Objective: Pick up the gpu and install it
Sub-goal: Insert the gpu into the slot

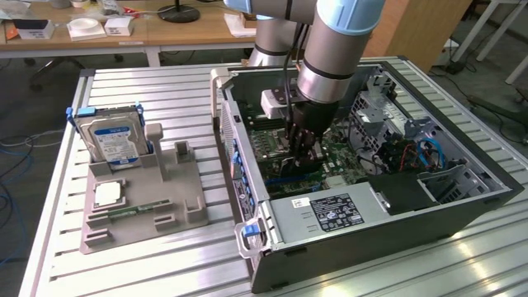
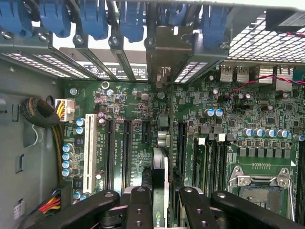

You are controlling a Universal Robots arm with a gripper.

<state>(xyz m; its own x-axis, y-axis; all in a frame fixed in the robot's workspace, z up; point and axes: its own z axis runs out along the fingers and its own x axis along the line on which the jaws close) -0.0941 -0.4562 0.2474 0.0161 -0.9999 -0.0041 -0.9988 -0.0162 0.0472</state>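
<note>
So the tool [image 1: 302,162] is down inside the open PC case [image 1: 462,204], right over the motherboard [image 2: 143,119], and its fingers [image 2: 138,210] are pinched narrow on the gpu [image 2: 160,176]. From the wrist view you're looking at the card edge-on: a thin dark strip running away from the fingers toward the rear slot brackets of the case, with its silver bracket [image 2: 162,78] up at that end. That makes sense, since the card has to go in on edge with the bracket lining up against the back wall of the case. It sits between the long black expansion slots [image 2: 126,143] on the motherboard; I can't tell whether it's fully seated or just resting in the slot. Outside the case, on the counter [image 1: 148,86], the grey parts holder [image 1: 157,204] has the blue-labelled hard drive [image 1: 115,139] standing in it and a memory stick [image 1: 136,210] standing on its long edge.
</note>
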